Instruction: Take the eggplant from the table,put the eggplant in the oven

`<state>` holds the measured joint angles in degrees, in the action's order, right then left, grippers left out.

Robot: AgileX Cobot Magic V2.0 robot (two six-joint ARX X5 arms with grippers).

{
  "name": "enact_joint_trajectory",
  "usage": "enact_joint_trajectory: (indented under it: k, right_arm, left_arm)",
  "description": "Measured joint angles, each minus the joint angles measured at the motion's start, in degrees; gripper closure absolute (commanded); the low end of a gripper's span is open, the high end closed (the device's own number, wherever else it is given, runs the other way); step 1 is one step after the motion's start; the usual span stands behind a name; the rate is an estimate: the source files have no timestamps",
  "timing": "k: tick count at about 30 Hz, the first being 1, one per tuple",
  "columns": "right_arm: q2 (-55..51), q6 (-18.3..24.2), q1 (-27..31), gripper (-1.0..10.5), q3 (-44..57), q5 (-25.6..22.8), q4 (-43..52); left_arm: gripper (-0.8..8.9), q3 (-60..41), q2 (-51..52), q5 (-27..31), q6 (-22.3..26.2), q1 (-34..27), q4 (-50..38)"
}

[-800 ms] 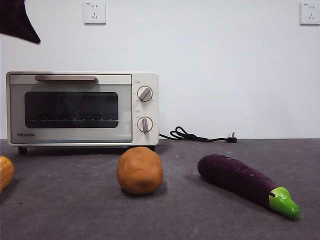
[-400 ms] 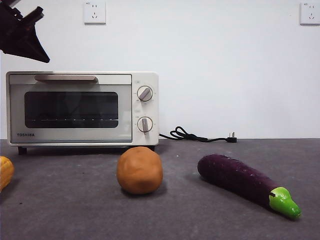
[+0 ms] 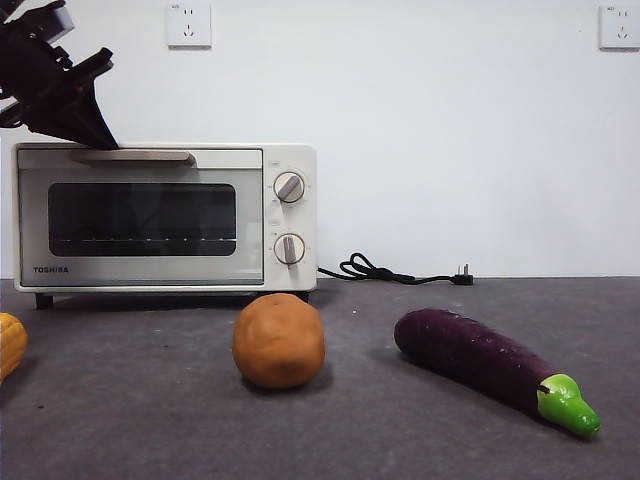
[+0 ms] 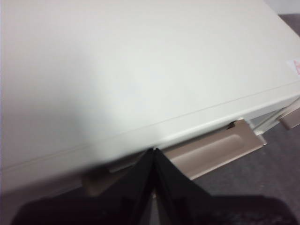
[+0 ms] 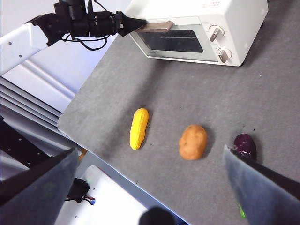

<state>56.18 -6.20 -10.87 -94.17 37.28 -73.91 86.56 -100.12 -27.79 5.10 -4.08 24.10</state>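
The dark purple eggplant (image 3: pixel 480 355) lies on the grey table (image 3: pixel 150 430) at the front right, its green cap toward the camera; in the right wrist view the eggplant (image 5: pixel 244 143) is partly behind a jaw. The cream oven (image 3: pixel 160 215) stands at the back left with its door closed. My left gripper (image 3: pixel 100 138) is shut and empty, its tip at the oven's top front edge just above the left end of the bar handle (image 3: pixel 130 156). In the left wrist view the left gripper (image 4: pixel 153 151) points at the handle (image 4: pixel 211 152). My right gripper (image 5: pixel 151 151) hangs high over the table, open and empty.
A round orange-brown ball (image 3: pixel 279 340) sits in front of the oven, left of the eggplant. A yellow corn-like toy (image 3: pixel 10 343) lies at the left edge. A black power cord (image 3: pixel 390 272) lies behind, right of the oven. The table's edge (image 5: pixel 84 140) shows in the right wrist view.
My left gripper has come down and to the right from the top left corner, reaching the oven's top edge by the handle. Nothing on the table has moved.
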Motion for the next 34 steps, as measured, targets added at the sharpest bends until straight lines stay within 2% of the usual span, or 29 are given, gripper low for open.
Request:
enact_joint_trajectory:
  k: [13, 21, 34]
  right_arm:
    - [-0.07, 0.00, 0.00, 3.2, 0.00, 0.13, -1.36]
    - [-0.07, 0.00, 0.00, 3.2, 0.00, 0.13, -0.02]
    - [0.33, 0.70, 0.00, 3.2, 0.00, 0.13, 0.35]
  left_arm:
    - [8.19, 0.94, -0.66, 0.57, 2.47, 1.77, 1.60]
    - [8.19, 1.64, -0.79, -0.31, 4.35, 6.32, 5.44]
    - [8.19, 0.94, -1.55, -1.07, 5.25, 13.33, 17.49]
